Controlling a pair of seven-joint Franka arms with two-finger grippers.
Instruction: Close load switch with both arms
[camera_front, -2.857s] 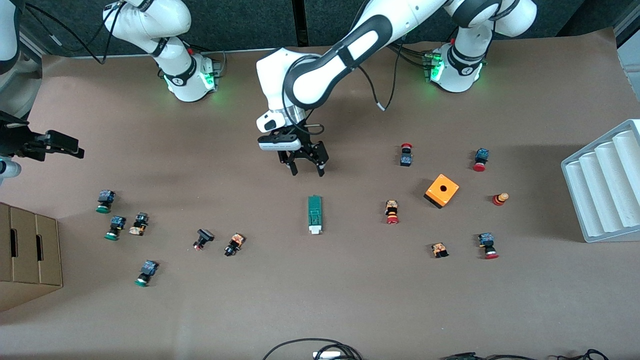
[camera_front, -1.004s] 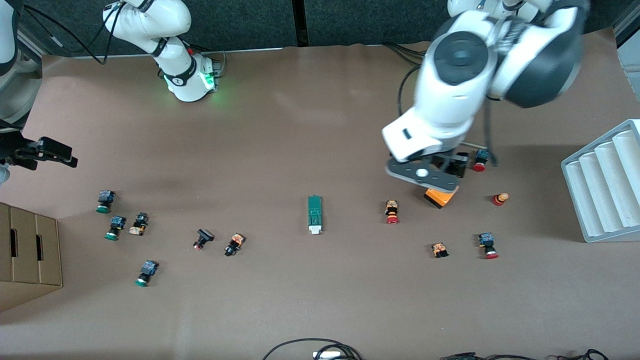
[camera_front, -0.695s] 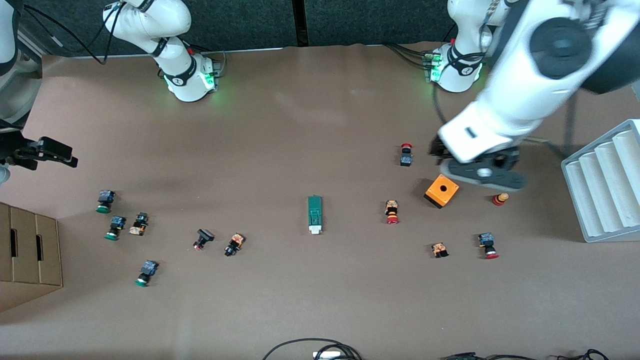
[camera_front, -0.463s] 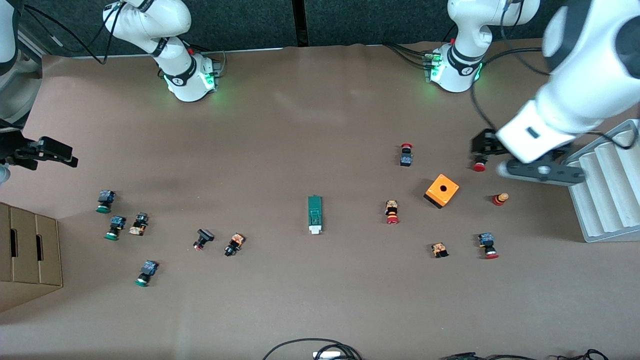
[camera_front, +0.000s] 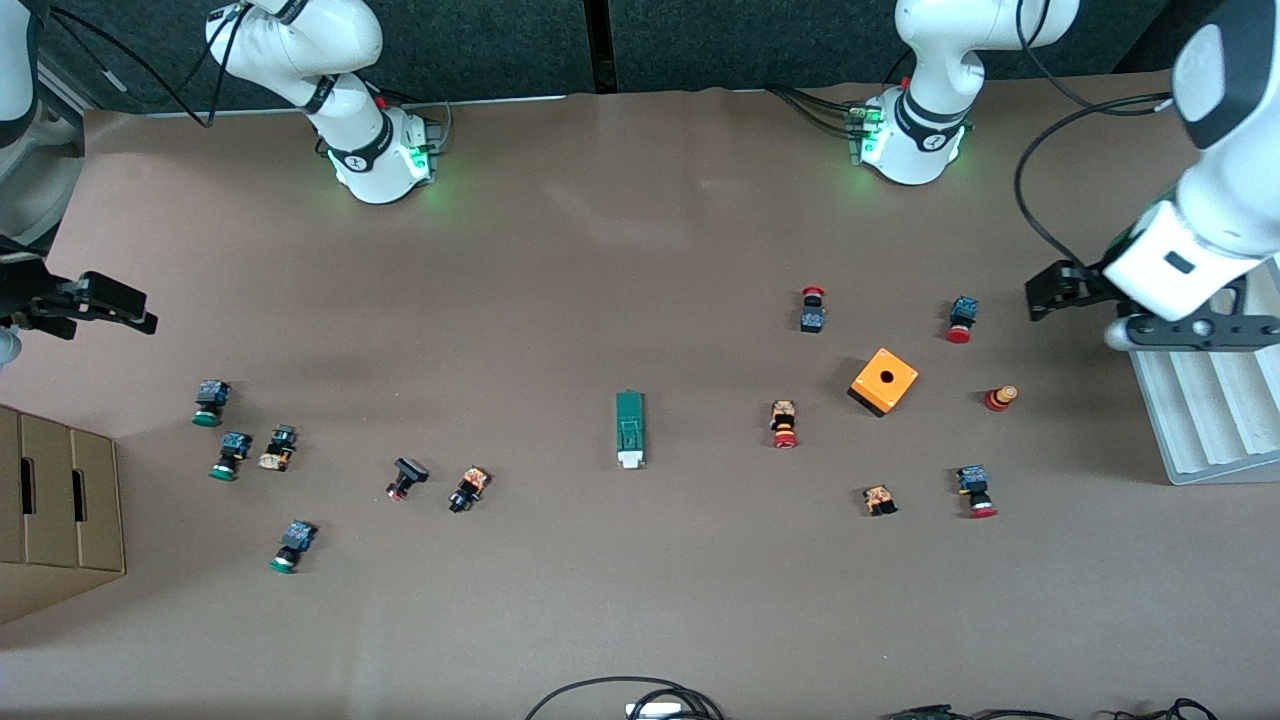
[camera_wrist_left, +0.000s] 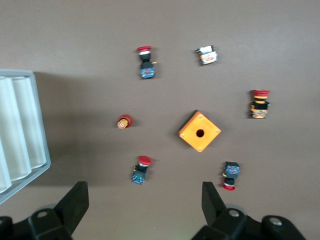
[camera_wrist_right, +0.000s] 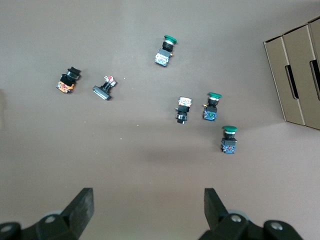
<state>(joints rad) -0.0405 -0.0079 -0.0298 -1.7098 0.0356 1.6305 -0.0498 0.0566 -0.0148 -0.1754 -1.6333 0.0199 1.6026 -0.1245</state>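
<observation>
Load switch (camera_front: 629, 429): centre of the front frame, flat on the table (camera_front: 600, 250), white handle end lowest, clear of both grippers.
Left gripper (camera_front: 1062, 290): right edge of frame, raised beside the white tray (camera_front: 1210, 420); jaws wide apart, empty.
Right gripper (camera_front: 118, 303): left edge of frame, waiting; jaws wide apart, empty.
Orange cube (camera_front: 884, 381): between switch and tray.
Progress: looks finished; the left arm has withdrawn from the switch and both arms are clear.

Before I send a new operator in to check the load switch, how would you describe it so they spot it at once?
Near the middle of the brown table, well clear of both button clusters, lies the load switch. It is a narrow green block with a white handle at the end nearer the front camera, the only long flat piece among stubby capped buttons.
</observation>
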